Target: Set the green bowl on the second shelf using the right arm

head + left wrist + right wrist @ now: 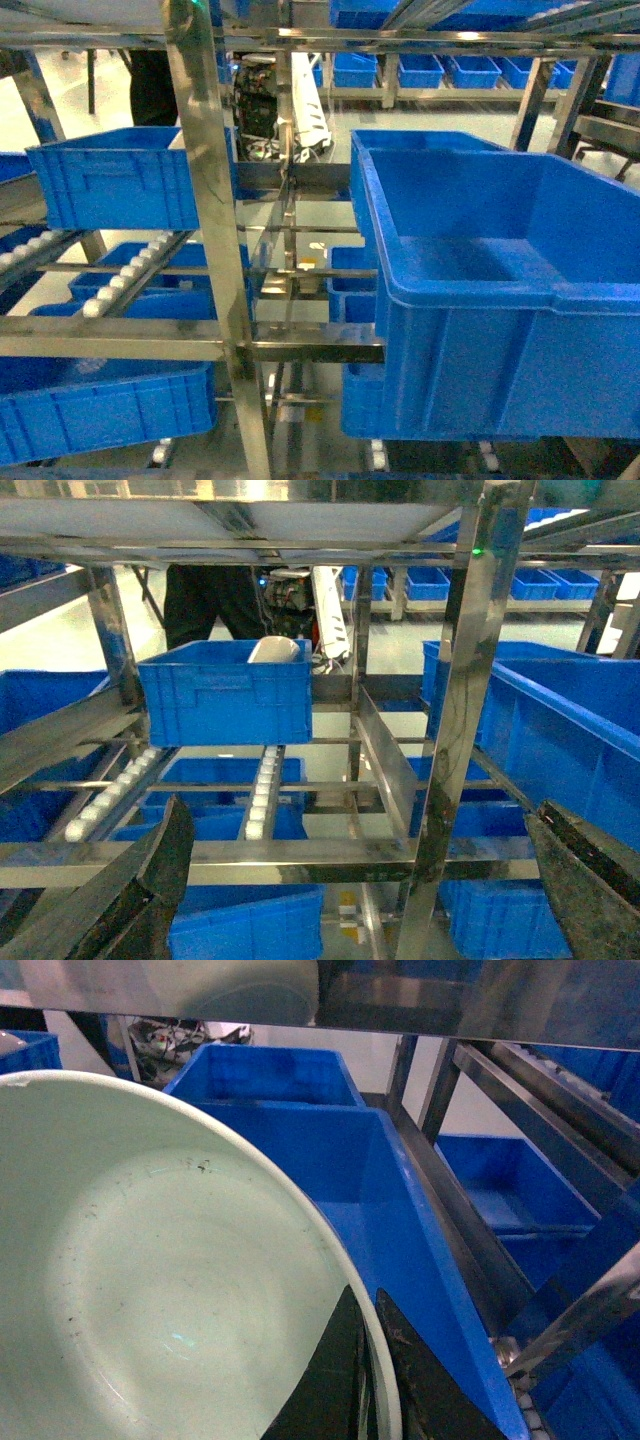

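Observation:
The green bowl point(170, 1280), pale mint with a whitish inside, fills the left half of the right wrist view, tilted with its hollow toward the camera. My right gripper point(366, 1310) is shut on the bowl's rim, one black finger inside and one outside. The bowl hangs in front of a large blue bin point(340, 1170), under a shiny steel rail point(420, 1005). The second shelf point(110, 338) shows its steel front rail, with white roller tracks point(125, 272) behind it. My left gripper point(365, 880) is open and empty, facing that rail point(250, 855). Neither gripper appears in the head view.
A big blue bin point(500, 300) fills the right of the rack. A smaller blue bin point(130, 185) sits back left, with a pale rounded object point(275, 650) in it. A steel upright point(215, 250) stands in the middle. More blue bins point(100, 405) lie below.

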Tool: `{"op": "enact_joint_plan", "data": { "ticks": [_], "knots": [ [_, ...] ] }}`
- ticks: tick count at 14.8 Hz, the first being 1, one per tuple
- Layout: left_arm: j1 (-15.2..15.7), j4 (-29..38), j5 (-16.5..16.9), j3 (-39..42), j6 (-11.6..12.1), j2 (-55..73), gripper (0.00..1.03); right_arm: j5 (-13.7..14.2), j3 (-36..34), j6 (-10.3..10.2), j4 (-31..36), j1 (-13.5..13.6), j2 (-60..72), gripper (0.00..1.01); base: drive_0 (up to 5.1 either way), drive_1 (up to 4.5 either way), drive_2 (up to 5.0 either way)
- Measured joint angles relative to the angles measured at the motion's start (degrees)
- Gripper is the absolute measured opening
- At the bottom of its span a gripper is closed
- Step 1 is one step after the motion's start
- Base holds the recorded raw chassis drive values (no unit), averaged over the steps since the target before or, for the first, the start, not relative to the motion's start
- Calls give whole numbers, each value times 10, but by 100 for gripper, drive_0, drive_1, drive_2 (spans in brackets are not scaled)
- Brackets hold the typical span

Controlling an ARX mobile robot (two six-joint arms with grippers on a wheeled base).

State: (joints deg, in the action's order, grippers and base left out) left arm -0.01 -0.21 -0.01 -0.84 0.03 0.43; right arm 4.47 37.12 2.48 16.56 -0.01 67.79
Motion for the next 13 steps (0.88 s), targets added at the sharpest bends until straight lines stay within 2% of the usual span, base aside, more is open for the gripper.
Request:
{"op": "enact_joint_plan", "data": {
  "ticks": [6,7,9,11,12,13],
  "knots": [
    [0,0,0,0,0,0,98,-2,0,-1,0,-1,5,2,0,0,0],
    [0,0,0,0,0,0,98,-7,0,-1,22,-9,21,2,0,0,0],
    [0,0,0,0,0,0,98,-11,4,-5,15,-23,61,2,0,0,0],
    [0,0,0,0,0,0,98,-6,9,-5,30,-20,100,2,0,0,0],
    [0,0,0,0,0,0,98,2,11,2,52,-17,119,2,0,0,0],
    [0,0,0,0,0,0,98,11,21,17,77,-10,152,2,0,0,0]
  ]
}}
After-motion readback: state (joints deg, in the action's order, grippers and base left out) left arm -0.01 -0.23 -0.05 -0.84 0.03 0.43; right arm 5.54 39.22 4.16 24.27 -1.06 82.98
